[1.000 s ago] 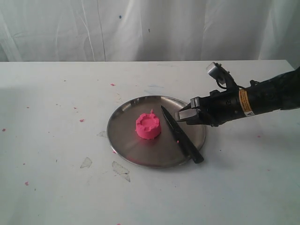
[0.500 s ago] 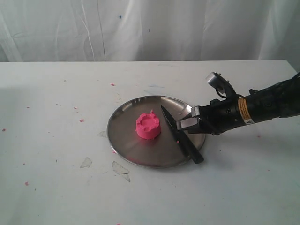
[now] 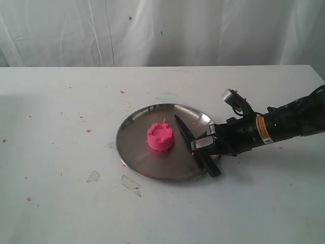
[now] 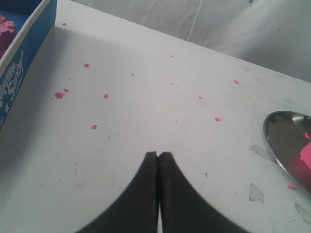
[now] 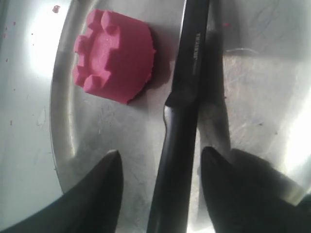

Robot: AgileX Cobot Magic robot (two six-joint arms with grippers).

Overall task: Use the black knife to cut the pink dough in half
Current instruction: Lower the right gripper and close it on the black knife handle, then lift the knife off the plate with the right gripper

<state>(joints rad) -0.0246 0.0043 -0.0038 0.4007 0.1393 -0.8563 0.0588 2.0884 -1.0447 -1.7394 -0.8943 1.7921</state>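
The pink dough point(image 3: 161, 136) point(image 5: 114, 61), a whole puck with a notched top, sits near the middle of the round steel plate point(image 3: 137, 152). The black knife point(image 3: 184, 133) point(image 5: 182, 126) lies flat on the plate's right side, its point toward the back. My right gripper point(image 3: 200, 147) point(image 5: 162, 158) is low over the knife's handle, open, one finger on each side of the handle with a gap to both. My left gripper point(image 4: 158, 154) is shut and empty over the bare table, left of the plate point(image 4: 282, 141); the exterior view does not show it.
Small pink crumbs point(image 3: 88, 130) dot the white table. Clear scraps of film point(image 3: 131, 183) lie in front of the plate. A blue box point(image 4: 19, 63) stands at the table's far left in the left wrist view. A white curtain hangs behind the table.
My right gripper has come down and slightly left, from above the plate's right rim to straddling the knife handle. Its fingers have stayed open. Dough and knife have not moved.
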